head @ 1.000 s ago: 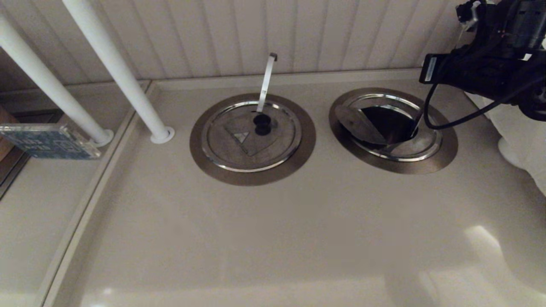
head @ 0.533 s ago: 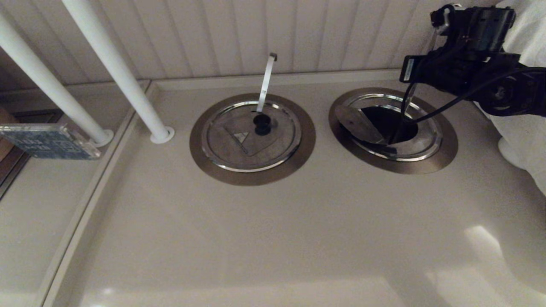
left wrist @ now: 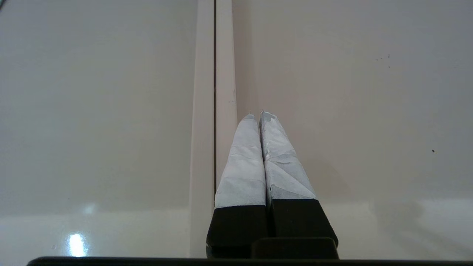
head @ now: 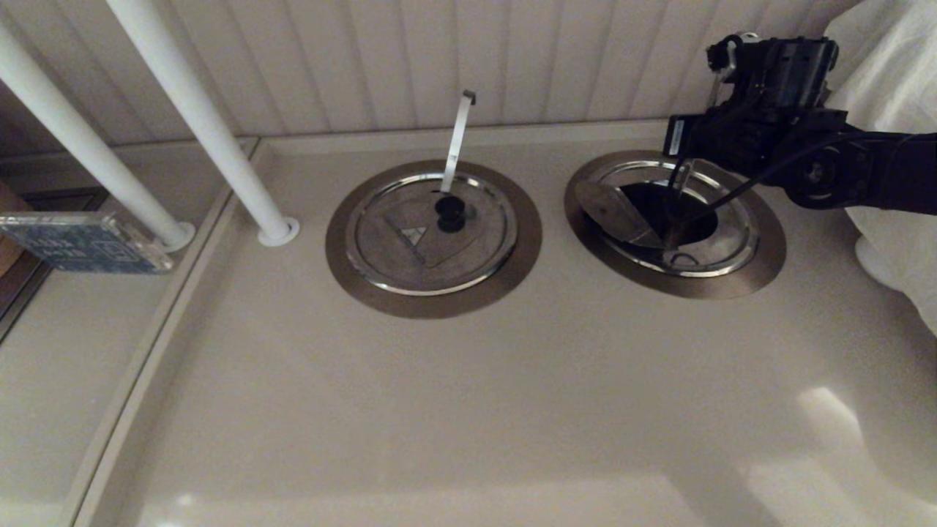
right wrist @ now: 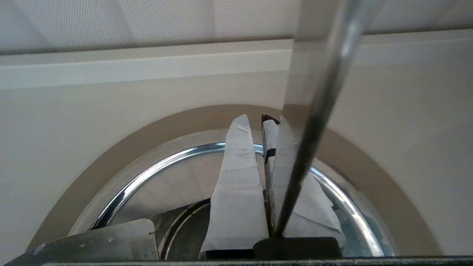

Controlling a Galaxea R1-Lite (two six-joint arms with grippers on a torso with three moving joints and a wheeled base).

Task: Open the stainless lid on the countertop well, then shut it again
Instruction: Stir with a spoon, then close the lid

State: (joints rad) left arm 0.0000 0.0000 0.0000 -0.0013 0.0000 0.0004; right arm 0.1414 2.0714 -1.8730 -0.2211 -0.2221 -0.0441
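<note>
Stainless lid [head: 714, 252]: right of frame, seated in the countertop well [head: 765, 252], wedge flap [head: 611, 212] folded up toward frame-left, dark opening exposed.

Right gripper [right wrist: 264, 123]: upper right, over the lid's far rim; fingers nearly together, whether gripping anything cannot be told. Flap lies left and below it.

Left gripper [left wrist: 255, 113]: clenched, empty, parked over bare counter.

Twin lid [head: 432, 234]: centre, untouched.

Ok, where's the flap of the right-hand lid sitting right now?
In the head view the flap is swung up on the left side of the stainless lid, beside the dark opening, with the right pincer above the far rim.
</note>
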